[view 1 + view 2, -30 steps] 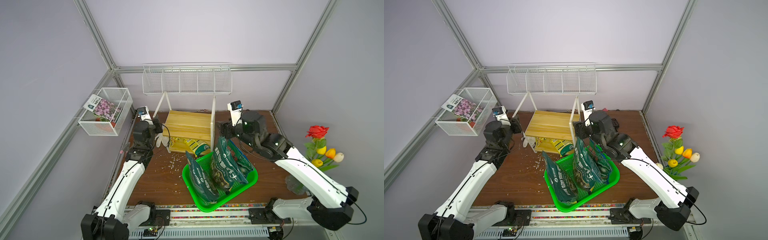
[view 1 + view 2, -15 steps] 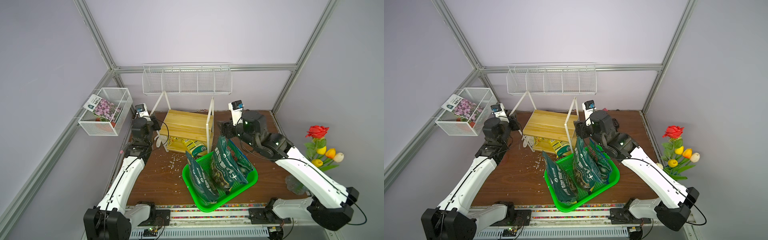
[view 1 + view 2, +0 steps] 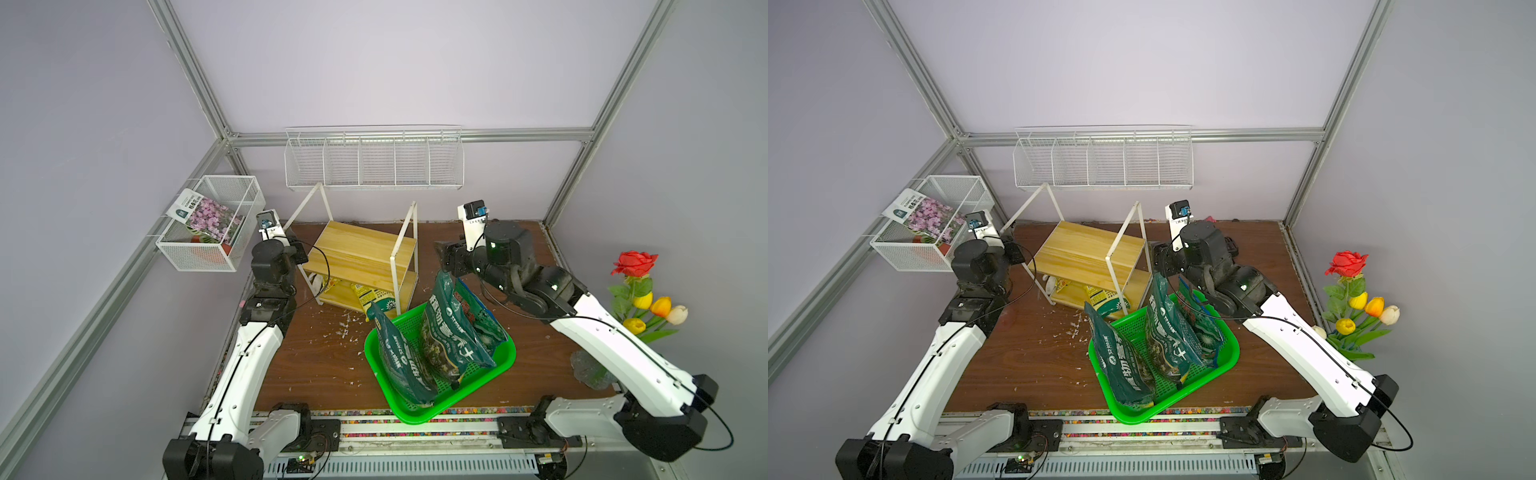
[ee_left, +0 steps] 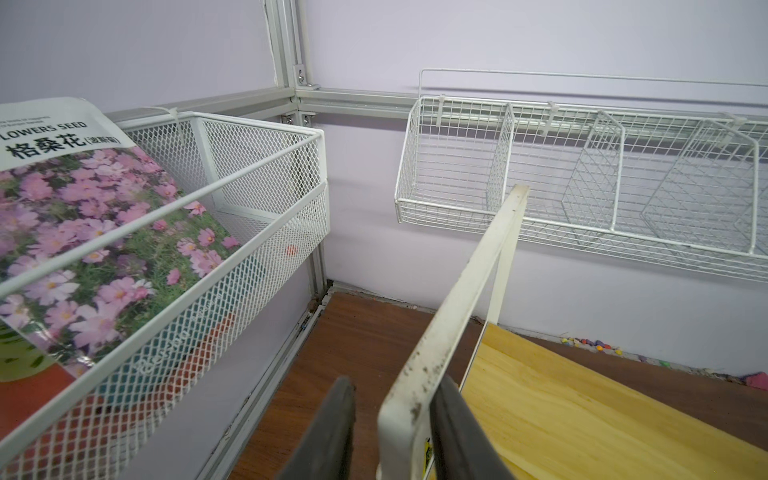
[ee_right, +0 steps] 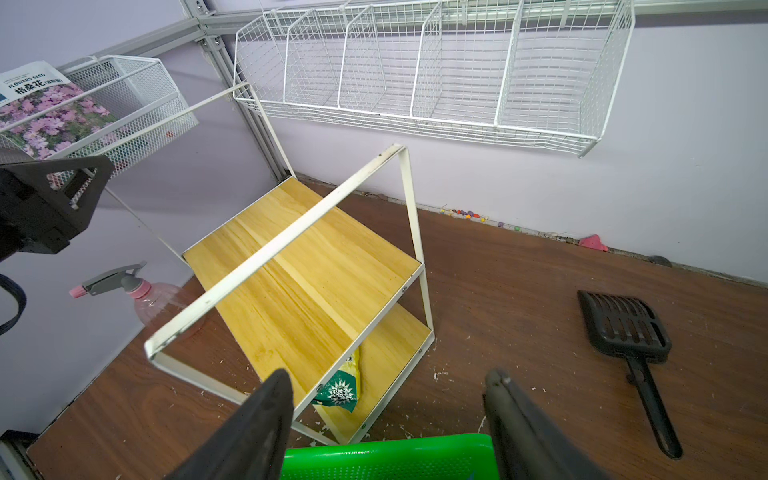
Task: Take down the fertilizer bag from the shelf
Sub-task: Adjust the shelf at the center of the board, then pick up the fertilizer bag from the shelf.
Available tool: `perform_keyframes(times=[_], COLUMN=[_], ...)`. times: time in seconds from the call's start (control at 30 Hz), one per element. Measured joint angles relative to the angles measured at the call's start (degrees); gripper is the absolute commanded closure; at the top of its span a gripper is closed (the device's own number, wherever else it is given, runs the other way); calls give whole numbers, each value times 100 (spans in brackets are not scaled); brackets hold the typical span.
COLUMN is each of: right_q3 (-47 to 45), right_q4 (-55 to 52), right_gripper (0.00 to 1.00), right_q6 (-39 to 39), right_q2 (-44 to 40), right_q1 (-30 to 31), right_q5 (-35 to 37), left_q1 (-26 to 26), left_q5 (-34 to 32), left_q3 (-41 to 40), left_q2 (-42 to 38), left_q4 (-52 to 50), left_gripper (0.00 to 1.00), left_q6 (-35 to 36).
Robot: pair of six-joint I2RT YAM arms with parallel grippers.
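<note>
Shelf (image 3: 361, 253) has swung; left jaws loosely straddle its frame, right jaws spread high above the basket.

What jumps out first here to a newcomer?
The green basket at front centre, stuffed with dark green bags, grabs the eye first. Behind it the shelf sits askew, a yellow fertilizer bag on its lower board, the left gripper straddling its white frame. A red rose stands at the far right.

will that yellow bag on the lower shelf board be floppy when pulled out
Probably floppy: the yellow bag lies crumpled, its corner poking past the lower board. The thin-framed shelf looks light, so tugging may drag it.
</note>
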Motion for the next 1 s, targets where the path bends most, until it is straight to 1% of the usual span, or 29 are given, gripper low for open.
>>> perform_keyframes(times=[0.03,0.07,0.17,0.2,0.23,0.27,0.43,0.6,0.7,0.83,1.0], right_q3=[-4,-9,-44,-55,-63,-72,-118,-166,-192,-214,-232], right_q4=[0,0,-4,-2,-2,-2,-2,-2,-2,-2,-2], right_gripper=[24,24,23,23,23,23,22,20,19,16,16], right_q6=[0,0,2,2,2,2,9,24,22,22,22], right_q2=[0,0,-2,-2,-2,-2,-2,-2,-2,-2,-7], right_q1=[0,0,0,0,0,0,0,0,0,0,0], right_q5=[0,0,0,0,2,2,4,4,7,33,74], left_q1=[2,2,15,35,57,76,118,118,118,120,118], left_q5=[-33,-50,-103,-120,-131,-131,68,417,745,1300,1882], left_q3=[0,0,0,0,0,0,28,9,-188,-905,-2168], left_q2=[0,-4,-42,-70,-114,-173,-647,-1198,-1617,-2221,-2796], left_q4=[7,9,17,20,68,87,-125,-780,-1191,-1593,-1679], left_gripper=[64,60,28,20,16,14,11,10,10,10,14], left_q6=[-2,-4,-13,-52,-114,-153,-605,-1182,-1676,-2531,-3748])
